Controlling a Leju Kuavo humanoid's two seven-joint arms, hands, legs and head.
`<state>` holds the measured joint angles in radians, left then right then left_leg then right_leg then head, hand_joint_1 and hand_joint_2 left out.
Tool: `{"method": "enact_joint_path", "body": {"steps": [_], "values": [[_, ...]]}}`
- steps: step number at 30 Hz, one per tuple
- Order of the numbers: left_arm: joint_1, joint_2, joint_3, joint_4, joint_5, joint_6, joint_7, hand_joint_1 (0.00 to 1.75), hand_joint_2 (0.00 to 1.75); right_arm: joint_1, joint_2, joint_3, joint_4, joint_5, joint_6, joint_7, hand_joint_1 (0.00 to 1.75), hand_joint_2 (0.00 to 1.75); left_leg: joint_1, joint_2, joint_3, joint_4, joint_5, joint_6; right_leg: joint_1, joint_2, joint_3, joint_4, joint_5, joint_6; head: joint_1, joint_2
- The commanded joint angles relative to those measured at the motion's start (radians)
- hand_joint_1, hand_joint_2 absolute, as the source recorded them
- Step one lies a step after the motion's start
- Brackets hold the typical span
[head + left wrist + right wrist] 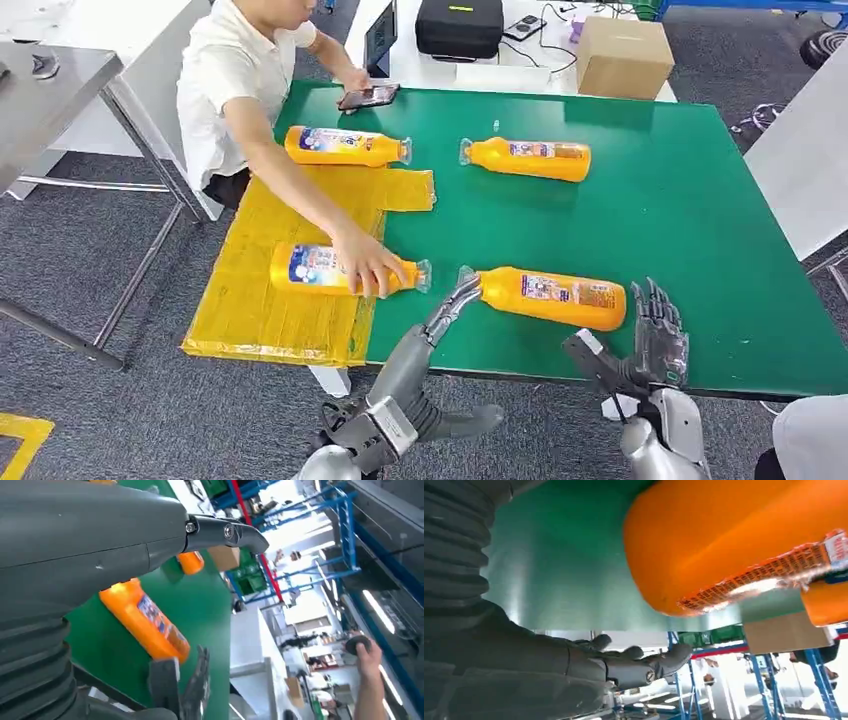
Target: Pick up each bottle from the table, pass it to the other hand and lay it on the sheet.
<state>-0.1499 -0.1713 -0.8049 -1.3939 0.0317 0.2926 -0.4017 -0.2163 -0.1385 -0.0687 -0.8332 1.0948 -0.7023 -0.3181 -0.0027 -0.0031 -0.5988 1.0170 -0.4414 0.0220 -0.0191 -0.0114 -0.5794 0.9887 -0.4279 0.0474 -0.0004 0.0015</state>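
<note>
from above, four orange bottles lie on the green table, two on the yellow sheet, the nearest bottle between the empty, spread left hand and right hand, while a person's hand rests on another bottle; the wrist cameras show that nearest bottle close by.

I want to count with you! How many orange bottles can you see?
4. One orange bottle lies at the yellow sheet's far end, one on it under a person's hand, one farther back on the green table, and one near the robot's hands.
</note>
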Motion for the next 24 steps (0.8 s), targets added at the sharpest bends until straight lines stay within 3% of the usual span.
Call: {"method": "enact_joint_path", "body": {"steps": [1,18,24], "values": [[-0.028,0.016,-0.044,0.013,0.006,0.002,0.001,0.00,1.75,-0.105,0.000,0.008,0.170,-0.003,0.004,-0.007,0.00,1.75,0.001,0.002,0.002,0.000,-0.001,-0.001,0.001,0.002,0.002,-0.001,0.000,-0.002,-0.001,0.000],[-0.035,0.015,-0.047,0.010,0.012,0.015,-0.009,0.00,1.75,-0.076,0.050,0.072,0.031,0.088,0.004,-0.053,0.00,1.75,0.000,0.001,0.001,0.000,0.000,-0.001,0.000,0.001,0.000,0.000,0.000,-0.001,0.000,0.000],[-0.031,0.013,-0.050,0.023,0.015,0.010,-0.005,0.00,1.75,-0.064,0.046,0.201,0.013,0.062,0.004,-0.027,0.00,1.75,0.000,0.001,0.001,-0.001,0.000,-0.001,0.000,0.002,0.001,0.000,0.000,-0.002,0.000,0.000]]}}
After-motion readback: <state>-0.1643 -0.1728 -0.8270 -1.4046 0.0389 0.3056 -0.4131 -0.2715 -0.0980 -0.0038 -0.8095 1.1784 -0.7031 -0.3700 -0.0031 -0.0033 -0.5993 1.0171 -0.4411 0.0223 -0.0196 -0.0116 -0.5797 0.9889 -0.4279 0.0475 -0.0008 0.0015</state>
